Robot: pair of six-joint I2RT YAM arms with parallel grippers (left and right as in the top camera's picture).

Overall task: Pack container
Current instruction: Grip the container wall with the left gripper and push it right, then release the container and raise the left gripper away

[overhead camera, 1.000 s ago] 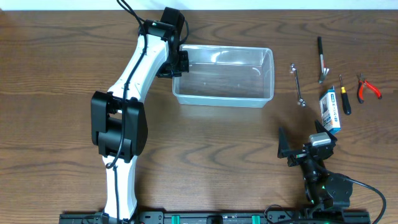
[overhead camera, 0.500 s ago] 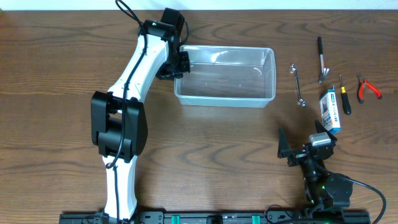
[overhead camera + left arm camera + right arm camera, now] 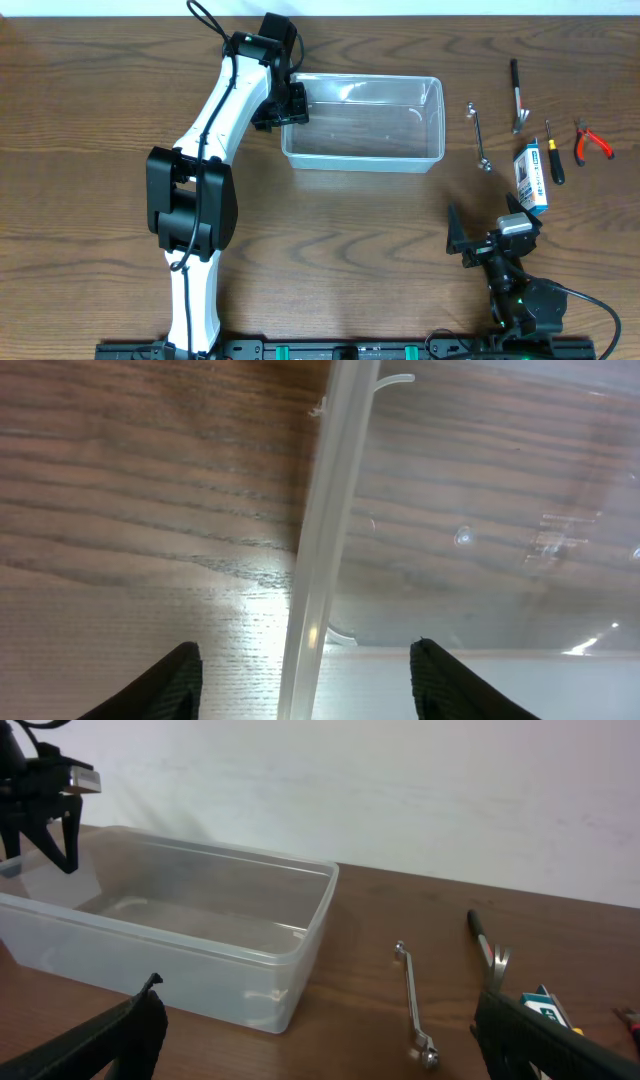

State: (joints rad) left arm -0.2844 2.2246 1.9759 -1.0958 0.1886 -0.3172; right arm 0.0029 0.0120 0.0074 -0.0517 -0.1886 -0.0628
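Overhead: container [image 3: 362, 163] upper-middle of table [image 3: 100, 100], empty; wrench [image 3: 478, 137] apart on its right. Thin clear plastic, so I'd guess light, slightly flexy, slick. Best hold: rim [image 3: 320, 540] of a short end wall. Left gripper [image 3: 288, 104] sits at the end wall far from the wrench, arm reaching far out.
Left wrist: jaws apart, straddling rim, nothing clamped.
Right wrist: right gripper [image 3: 325, 1032] wide open, well above table, facing container.
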